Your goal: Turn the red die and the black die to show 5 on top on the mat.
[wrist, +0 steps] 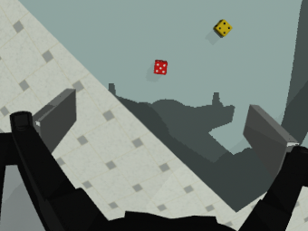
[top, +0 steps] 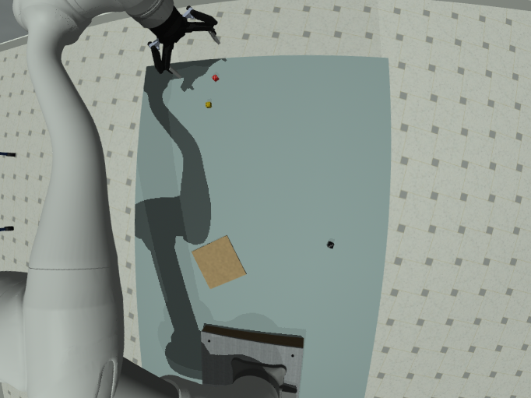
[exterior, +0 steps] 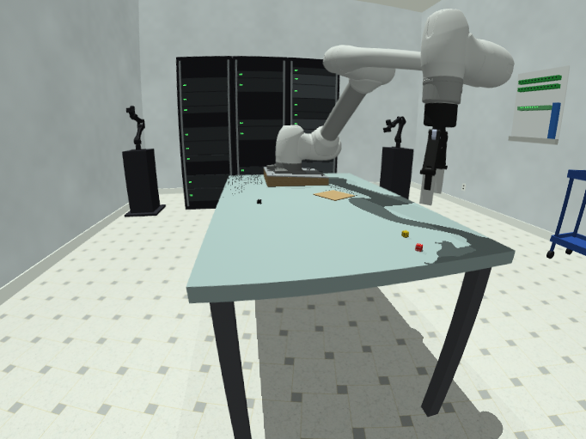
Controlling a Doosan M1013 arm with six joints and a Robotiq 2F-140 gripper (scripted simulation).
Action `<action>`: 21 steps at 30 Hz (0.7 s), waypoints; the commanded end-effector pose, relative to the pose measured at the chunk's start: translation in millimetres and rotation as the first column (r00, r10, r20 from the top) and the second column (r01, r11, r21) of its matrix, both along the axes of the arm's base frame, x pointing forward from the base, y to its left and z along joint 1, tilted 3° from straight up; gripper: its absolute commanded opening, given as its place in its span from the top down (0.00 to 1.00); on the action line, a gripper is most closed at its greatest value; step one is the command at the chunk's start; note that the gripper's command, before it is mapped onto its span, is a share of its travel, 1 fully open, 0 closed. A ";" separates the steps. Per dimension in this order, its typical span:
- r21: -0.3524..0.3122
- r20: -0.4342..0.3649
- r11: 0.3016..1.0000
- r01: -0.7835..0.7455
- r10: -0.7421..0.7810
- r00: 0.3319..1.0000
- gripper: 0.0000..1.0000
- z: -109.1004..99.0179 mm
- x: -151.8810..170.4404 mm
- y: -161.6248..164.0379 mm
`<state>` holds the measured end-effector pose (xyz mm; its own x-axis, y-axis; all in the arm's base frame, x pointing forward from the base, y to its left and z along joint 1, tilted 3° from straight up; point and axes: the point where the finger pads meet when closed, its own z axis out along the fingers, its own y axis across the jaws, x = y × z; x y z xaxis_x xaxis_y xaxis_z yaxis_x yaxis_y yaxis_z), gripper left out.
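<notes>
The red die (top: pixel 215 77) lies on the table near the far corner, off the mat; it also shows in the exterior view (exterior: pixel 418 247) and in the wrist view (wrist: pixel 161 67). The yellow die (top: pixel 208 103) (exterior: pixel 405 234) (wrist: pixel 223 27) lies a short way from it. The black die (top: pixel 330 244) (exterior: pixel 259 201) lies alone on the other side of the table. The tan mat (top: pixel 218 261) (exterior: pixel 333 194) lies near the robot base, with no die on it. My gripper (top: pixel 195 57) (exterior: pixel 432 174) (wrist: pixel 162 112) is open and empty, high above the table's corner edge, apart from the red die.
The robot base plate (top: pixel 252 362) stands at the table's near end. The table edge (wrist: pixel 130 118) runs under the gripper, with tiled floor beyond it. A blue cart (exterior: pixel 569 214) and a black pedestal (exterior: pixel 396 170) stand off the table.
</notes>
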<state>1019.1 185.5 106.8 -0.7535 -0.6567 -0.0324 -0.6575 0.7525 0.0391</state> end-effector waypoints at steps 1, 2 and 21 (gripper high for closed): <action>0.000 0.003 0.998 -0.067 0.067 0.998 0.00 -24.6 -5.4 -2.8; 0.000 0.005 0.996 -0.092 0.092 0.996 0.00 -33.8 -7.7 -3.9; 0.000 0.006 0.993 -0.120 0.120 0.993 0.73 -44.1 -10.4 -5.1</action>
